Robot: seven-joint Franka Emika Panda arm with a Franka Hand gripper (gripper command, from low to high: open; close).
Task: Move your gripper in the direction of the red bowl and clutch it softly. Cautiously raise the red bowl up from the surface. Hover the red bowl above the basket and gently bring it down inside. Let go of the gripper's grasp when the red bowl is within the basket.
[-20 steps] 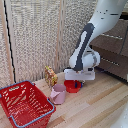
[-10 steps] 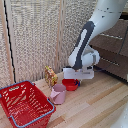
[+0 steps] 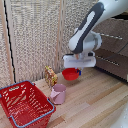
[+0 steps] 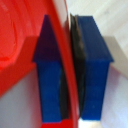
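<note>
The red bowl (image 3: pixel 71 74) hangs in the air above the wooden table, to the exterior view's right of the pink mug. My gripper (image 3: pixel 78 69) is shut on the bowl's rim, its white body just above the bowl. In the wrist view the two blue fingers (image 4: pixel 92 70) pinch the thin red rim of the bowl (image 4: pixel 20 45) between them. The basket (image 3: pixel 25 104) stands at the exterior view's lower left, well apart from the bowl, with nothing visible inside.
A pink mug (image 3: pixel 58 93) stands between basket and bowl. A small yellowish-brown patterned object (image 3: pixel 50 76) sits behind the mug. Woven panels form the back wall, and a dark wooden cabinet (image 3: pixel 114 55) is at the exterior view's right.
The bowl has risen off the table with the gripper shut on it.
</note>
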